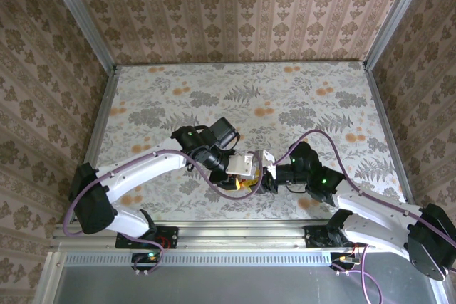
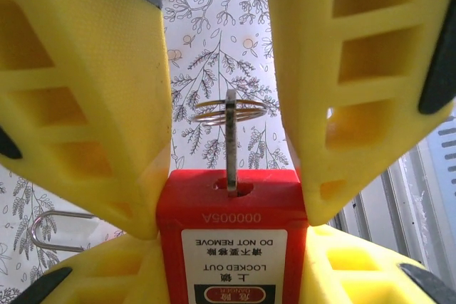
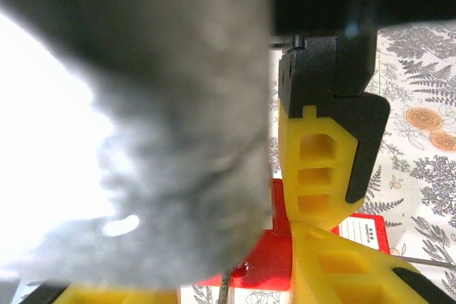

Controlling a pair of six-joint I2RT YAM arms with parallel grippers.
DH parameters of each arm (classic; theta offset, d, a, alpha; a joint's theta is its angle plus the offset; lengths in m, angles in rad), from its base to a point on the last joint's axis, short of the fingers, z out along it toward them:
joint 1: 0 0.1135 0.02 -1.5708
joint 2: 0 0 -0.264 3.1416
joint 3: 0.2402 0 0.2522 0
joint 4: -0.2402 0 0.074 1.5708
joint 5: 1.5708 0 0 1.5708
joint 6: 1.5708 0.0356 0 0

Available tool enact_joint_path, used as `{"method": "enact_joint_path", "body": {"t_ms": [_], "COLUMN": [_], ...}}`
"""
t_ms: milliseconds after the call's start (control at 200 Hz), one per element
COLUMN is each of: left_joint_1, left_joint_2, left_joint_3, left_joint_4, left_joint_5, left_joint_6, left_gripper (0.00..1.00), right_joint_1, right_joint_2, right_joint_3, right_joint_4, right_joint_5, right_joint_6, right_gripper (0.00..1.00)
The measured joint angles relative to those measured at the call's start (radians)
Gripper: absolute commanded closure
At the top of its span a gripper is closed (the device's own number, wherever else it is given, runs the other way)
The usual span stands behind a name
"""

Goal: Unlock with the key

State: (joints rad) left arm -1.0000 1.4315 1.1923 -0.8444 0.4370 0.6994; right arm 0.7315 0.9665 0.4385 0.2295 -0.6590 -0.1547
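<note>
The red padlock (image 2: 231, 208), with its "DO NOT REMOVE" label, is held by its sides in my left gripper (image 2: 231, 265), which is shut on it. The key (image 2: 231, 140) stands edge-on in the keyhole, with its ring (image 2: 228, 112) at the top. The yellow fingers (image 2: 85, 105) of my right gripper (image 3: 228, 282) flank the key with a gap on each side, and their tips sit by the padlock's top corners. In the top view both grippers meet at the padlock (image 1: 246, 165) near the table's front middle. A blurred grey mass hides the left half of the right wrist view.
The floral tabletop (image 1: 242, 97) stretches away behind the arms, walled in by patterned panels. A bent metal loop (image 2: 53, 229) lies on the table left of the padlock. A metal rail (image 1: 228, 236) runs along the near edge.
</note>
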Motion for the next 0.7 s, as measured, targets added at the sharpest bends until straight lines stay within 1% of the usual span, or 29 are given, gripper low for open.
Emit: {"method": "enact_joint_path", "body": {"t_ms": [80, 95, 130, 255, 335, 410, 455, 510, 575, 645, 700], "left_joint_1": [0.0, 0.0, 0.0, 0.0, 0.001, 0.001, 0.004, 0.007, 0.011, 0.018, 0.023], "left_joint_2": [0.0, 0.0, 0.0, 0.0, -0.001, -0.011, -0.027, -0.048, -0.077, -0.108, -0.126], "left_joint_3": [0.0, -0.001, -0.001, -0.004, -0.014, -0.038, -0.062, -0.083, -0.112, -0.137, -0.15], "left_joint_4": [0.0, 0.0, 0.0, 0.007, 0.024, 0.071, 0.095, 0.126, 0.162, 0.201, 0.226], "left_joint_5": [0.001, 0.001, 0.001, 0.0, 0.0, 0.0, 0.001, -0.002, -0.003, -0.01, -0.015], "left_joint_6": [0.0, 0.0, 0.0, -0.009, -0.019, -0.04, -0.049, -0.064, -0.079, -0.09, -0.101], "left_gripper": [1.0, 0.98, 0.91, 0.6, 0.5, 0.42, 0.36, 0.31, 0.3, 0.24, 0.23], "right_joint_1": [0.0, 0.0, 0.0, 0.0, 0.0, 0.001, 0.0, 0.004, 0.005, 0.006, 0.006], "right_joint_2": [0.0, 0.0, 0.0, -0.002, -0.01, -0.013, -0.014, -0.017, -0.021, -0.023, -0.023], "right_joint_3": [0.0, 0.0, 0.0, 0.0, 0.0, 0.0, 0.0, 0.0, 0.0, 0.0, 0.0], "right_joint_4": [-0.001, -0.001, -0.001, -0.005, -0.015, -0.028, -0.033, -0.042, -0.047, -0.063, -0.075], "right_joint_5": [0.0, 0.0, 0.0, 0.002, 0.008, 0.019, 0.031, 0.035, 0.044, 0.046, 0.046], "right_joint_6": [0.0, 0.0, 0.0, 0.0, 0.0, -0.001, 0.0, 0.0, 0.002, -0.002, -0.003], "right_gripper": [0.81, 0.81, 0.83, 0.88, 0.9, 0.91, 0.92, 0.92, 0.93, 0.94, 0.95]}}
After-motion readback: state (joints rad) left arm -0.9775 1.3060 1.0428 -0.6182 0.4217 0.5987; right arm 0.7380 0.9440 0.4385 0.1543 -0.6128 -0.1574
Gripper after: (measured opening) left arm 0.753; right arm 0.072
